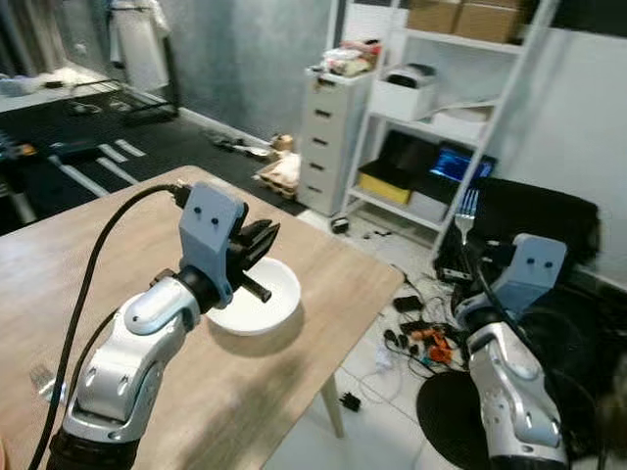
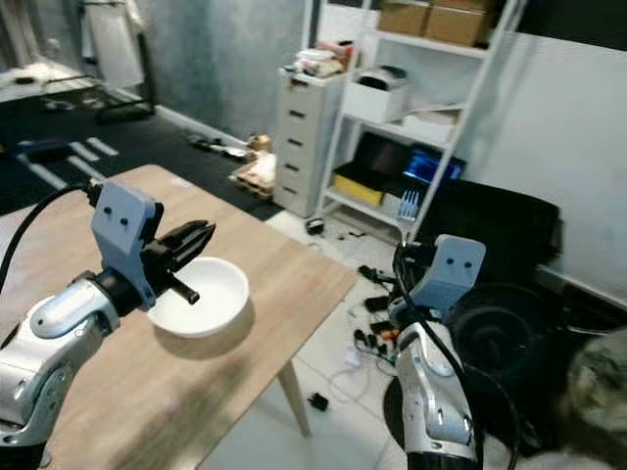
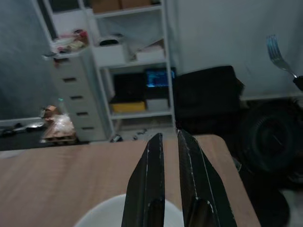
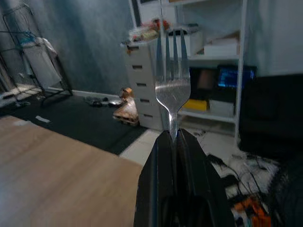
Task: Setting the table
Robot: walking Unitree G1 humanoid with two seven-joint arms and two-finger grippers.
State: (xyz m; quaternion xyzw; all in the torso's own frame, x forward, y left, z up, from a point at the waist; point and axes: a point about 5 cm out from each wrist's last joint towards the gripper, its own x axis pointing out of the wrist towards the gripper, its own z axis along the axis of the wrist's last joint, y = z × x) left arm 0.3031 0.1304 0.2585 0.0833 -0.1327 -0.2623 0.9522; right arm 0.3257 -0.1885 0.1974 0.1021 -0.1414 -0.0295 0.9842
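A white bowl (image 1: 266, 302) sits on the light wooden table (image 1: 98, 255), near its right edge. My left gripper (image 1: 261, 241) hovers just above the bowl's far rim, its black fingers (image 3: 150, 179) shut to a slim gap with nothing between them. Off the table's right side, over the floor, my right gripper (image 4: 173, 135) is shut on the handle of a silver fork (image 4: 172, 90). The fork (image 1: 466, 209) stands upright with its tines up.
A small shiny item (image 1: 44, 377) lies near the table's front left. Beyond the table stand a white drawer unit (image 1: 328, 137), a white shelf rack (image 1: 431, 98) and a black seat (image 1: 539, 215). Cables and clutter (image 1: 421, 338) litter the tiled floor.
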